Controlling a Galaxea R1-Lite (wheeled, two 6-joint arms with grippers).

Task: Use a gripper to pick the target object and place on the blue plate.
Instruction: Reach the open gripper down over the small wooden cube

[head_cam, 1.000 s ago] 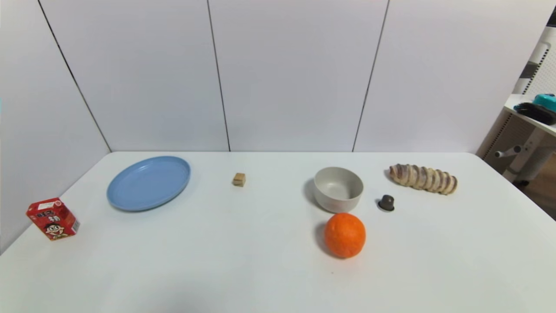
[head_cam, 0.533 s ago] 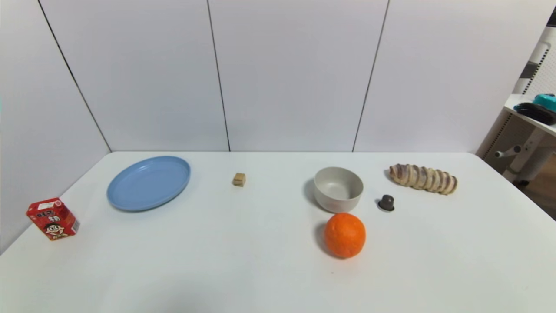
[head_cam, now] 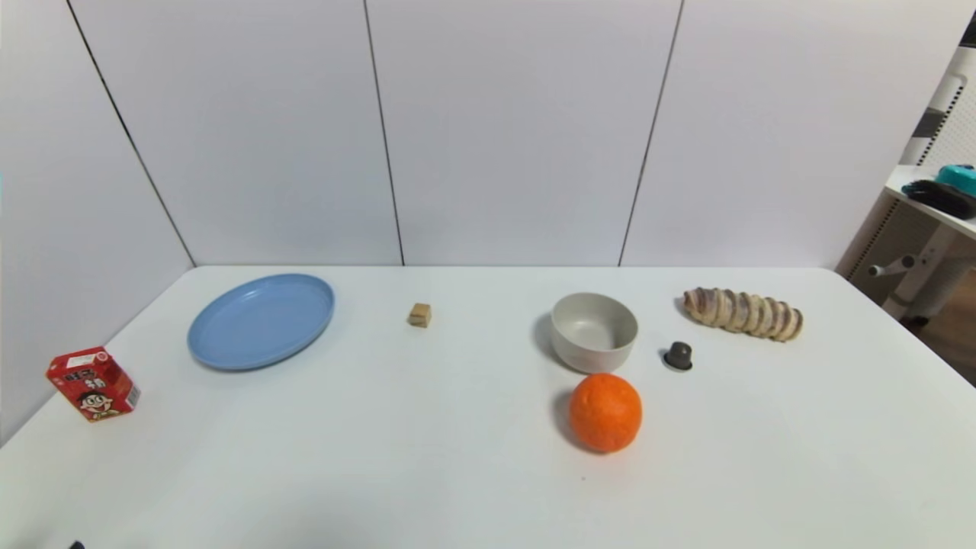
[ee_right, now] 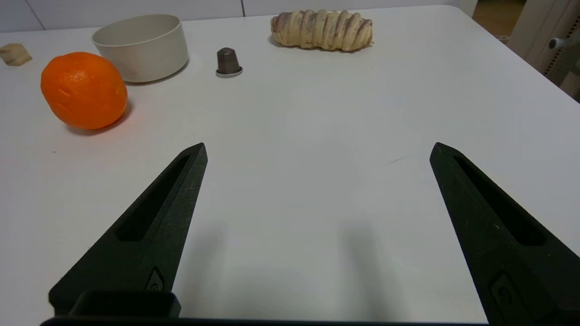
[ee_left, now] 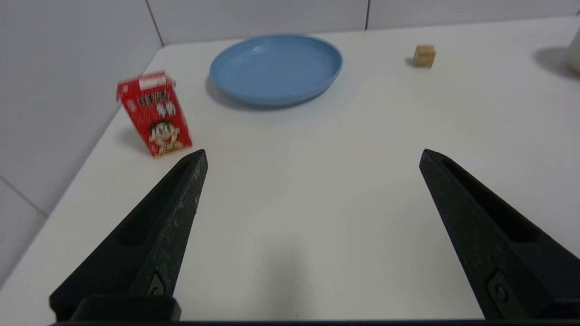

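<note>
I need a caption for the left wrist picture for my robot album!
Open left gripper hovers above the white table, facing a blue plate, wooden cube and red carton.

I see a red carton (head_cam: 92, 383) at the table's (head_cam: 427, 457) left edge; an orange (head_cam: 605, 412) sits just before a grey-white bowl (head_cam: 594, 332); a dark capsule (head_cam: 678, 355) and bread roll (head_cam: 743, 313) lie right of them.

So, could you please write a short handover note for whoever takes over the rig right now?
Left end effector: open, holding nothing, low over the table's near left part.
Right end effector: open, holding nothing, near right part.
Wooden cube: on the table, untouched, between the blue plate and the bowl.
Plate: nothing on it.
Done: nothing.
Left: grasp the cube and place it on the plate; the left arm looks nearer.
</note>
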